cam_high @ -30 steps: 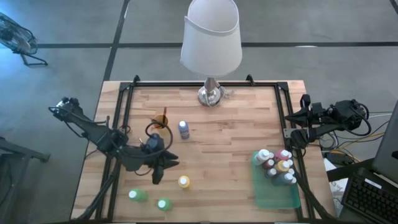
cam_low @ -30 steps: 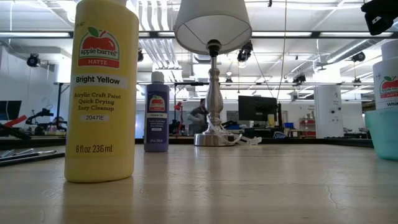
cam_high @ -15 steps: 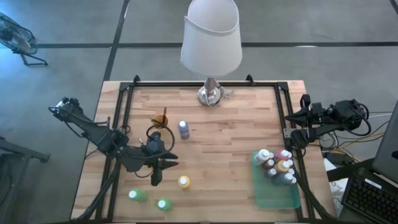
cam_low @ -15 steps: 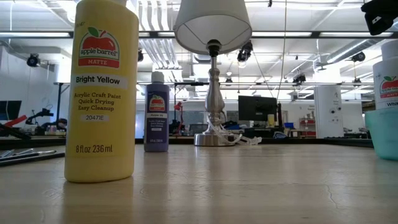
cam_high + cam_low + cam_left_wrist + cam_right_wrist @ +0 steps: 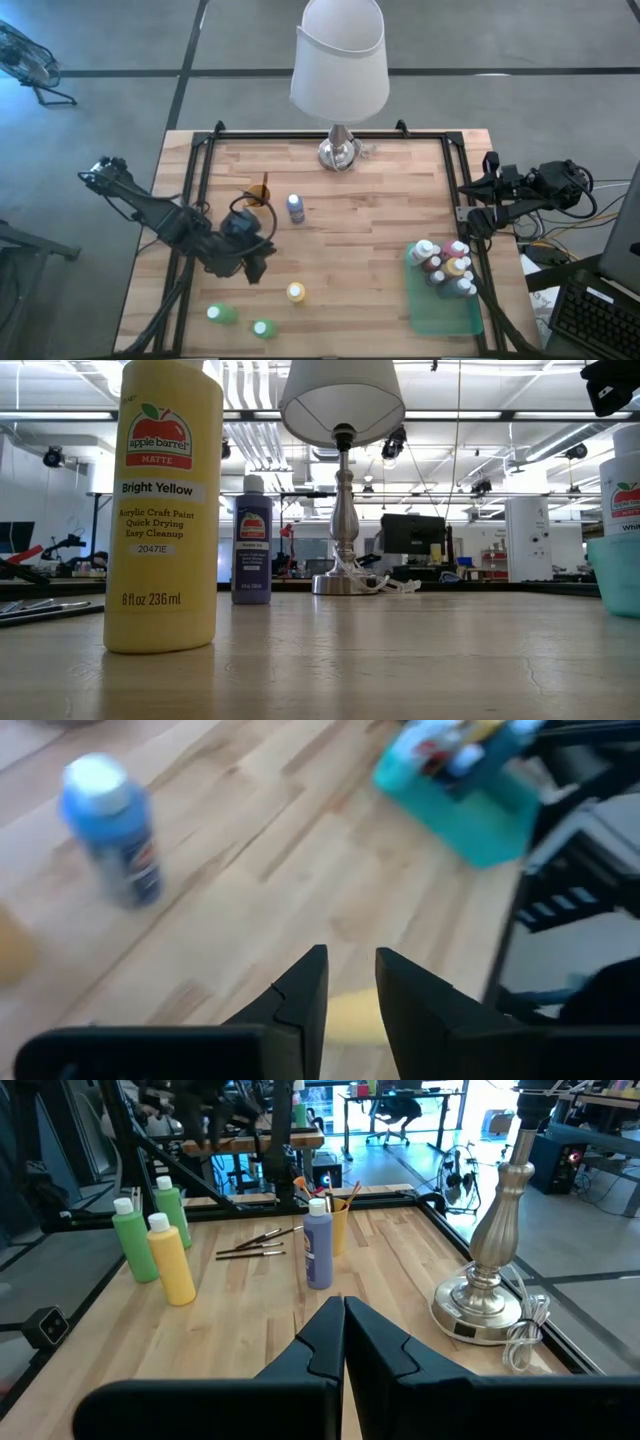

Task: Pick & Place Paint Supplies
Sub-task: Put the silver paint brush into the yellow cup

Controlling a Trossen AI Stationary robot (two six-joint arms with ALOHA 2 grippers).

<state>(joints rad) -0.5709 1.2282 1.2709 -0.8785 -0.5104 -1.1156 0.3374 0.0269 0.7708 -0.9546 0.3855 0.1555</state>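
The yellow paint bottle (image 5: 296, 292) stands upright on its base near the table's near edge, and it looms large in the low view (image 5: 165, 510). My left gripper (image 5: 256, 271) hovers just left of it, fingers a little open (image 5: 350, 982); a yellow blur (image 5: 350, 1018) shows below the gap. A purple bottle (image 5: 295, 208) stands mid-table, and two green bottles (image 5: 217, 314) (image 5: 262, 327) stand at the near edge. Several bottles (image 5: 445, 265) stand in the green tray (image 5: 445, 318). Thin brushes (image 5: 255, 1242) lie beside an orange cup (image 5: 264, 188). My right gripper (image 5: 343, 1312) waits shut at the table's right edge.
The lamp (image 5: 338, 150) stands at the table's far edge, its white shade (image 5: 339, 55) high above its base. A dark frame rail (image 5: 205, 170) runs along the table's sides. Bare wood (image 5: 360, 250) lies between the yellow bottle and the tray.
My left gripper has drawn back and turned: its fingers, which reached toward the near edge beside the yellow bottle, now show shorter and nearer the arm. The bottles have stayed where they were.
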